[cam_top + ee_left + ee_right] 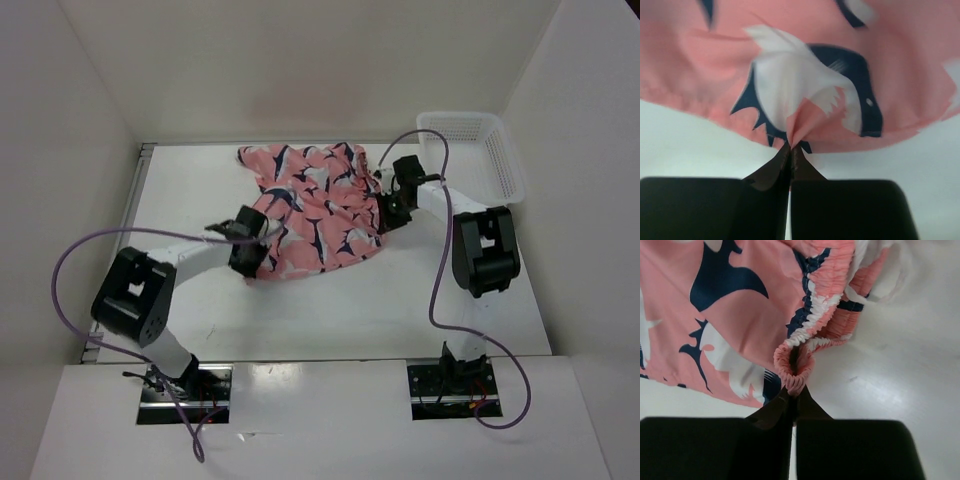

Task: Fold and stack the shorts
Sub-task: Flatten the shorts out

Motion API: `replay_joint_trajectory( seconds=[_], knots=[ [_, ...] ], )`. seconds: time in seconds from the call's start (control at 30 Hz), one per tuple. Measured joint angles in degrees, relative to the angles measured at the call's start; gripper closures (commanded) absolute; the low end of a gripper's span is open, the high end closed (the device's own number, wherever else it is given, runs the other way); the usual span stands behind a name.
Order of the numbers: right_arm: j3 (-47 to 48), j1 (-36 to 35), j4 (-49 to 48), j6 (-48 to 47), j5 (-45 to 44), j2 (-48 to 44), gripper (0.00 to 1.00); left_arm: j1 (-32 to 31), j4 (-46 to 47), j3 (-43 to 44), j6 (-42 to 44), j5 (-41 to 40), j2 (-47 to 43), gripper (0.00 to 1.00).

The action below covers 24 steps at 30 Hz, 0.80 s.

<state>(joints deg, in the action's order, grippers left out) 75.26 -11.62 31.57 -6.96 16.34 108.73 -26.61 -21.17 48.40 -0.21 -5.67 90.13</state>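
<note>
**A:** While both arms are reaching in, what's the surface?

**B:** White table (350, 310), slightly glossy. Plain off-white walls (300, 70) close it in at the left, far and right sides. A metal strip (138, 205) runs along the left edge.

**A:** What else is there?

**B:** White mesh basket (495, 150) in the far right corner. Purple cables (68, 270) loop off each arm. The arm bases sit on a white shelf (320, 420) at the near edge.

**A:** Shorts?

**B:** Coral-pink shorts (315, 210) with a navy-and-white print. They lie rumpled on the far middle of the table, left of the basket and apart from it, between the two grippers.

**A:** Left gripper?

**B:** Left gripper (791, 150) is pinched tight on the hem at the shorts' near-left side. The cloth puckers at the tips.

**A:** Right?

**B:** Right gripper (794, 391) is clamped on the gathered waistband (815, 310) at the shorts' right side. The elastic curls into a small loop there.

**A:** Is the cloth lifted?

**B:** Can't tell.
</note>
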Motion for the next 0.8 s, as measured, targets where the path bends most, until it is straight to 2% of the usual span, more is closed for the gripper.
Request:
replay_joint_trajectory(
  seconds=[0.07, 0.13, 0.23, 0.3, 0.37, 0.43, 0.57, 0.63, 0.8],
  knots=[
    [6.29, 0.00, 1.60, 1.25, -0.04, 3.50, 1.00, 5.73, -2.84, 7.34, 0.00, 0.76, 4.74, 1.00],
    [19.54, 0.00, 4.57, 3.13, -0.50, 8.70, 1.00, 12.07, -3.96, 20.13, 0.02, 0.87, 11.15, 1.00],
    [44.37, 0.13, 1.79, 6.86, -2.60, 15.30, 1.00, 19.61, -3.41, 47.39, 0.00, 0.11, 20.39, 1.00],
    [57.66, 0.20, -0.42, 9.11, -3.41, 16.09, 1.00, 22.86, -0.17, 60.89, -0.04, -0.61, 21.75, 1.00],
    [61.96, 0.20, -4.00, 10.82, -2.69, 11.78, 1.00, 24.26, 2.93, 66.42, -0.20, -0.48, 17.03, 1.00],
    [57.92, 0.02, -5.33, 11.13, -1.86, 4.37, 1.00, 23.47, 3.56, 64.48, -0.13, -0.59, 9.14, 1.00],
    [38.86, -0.28, -7.06, 8.44, 0.11, -13.42, 1.00, 19.43, 4.98, 46.38, -0.02, -2.29, -11.41, 1.00],
    [29.24, -0.57, -7.13, 6.73, 1.44, -19.52, 1.00, 18.18, 3.69, 36.24, -0.02, -3.13, -19.45, 1.00],
    [5.66, -3.15, -2.91, -0.50, 4.11, -26.82, 1.00, 17.27, -6.97, 20.22, -0.02, -4.68, -28.61, 1.00]
  ],
)
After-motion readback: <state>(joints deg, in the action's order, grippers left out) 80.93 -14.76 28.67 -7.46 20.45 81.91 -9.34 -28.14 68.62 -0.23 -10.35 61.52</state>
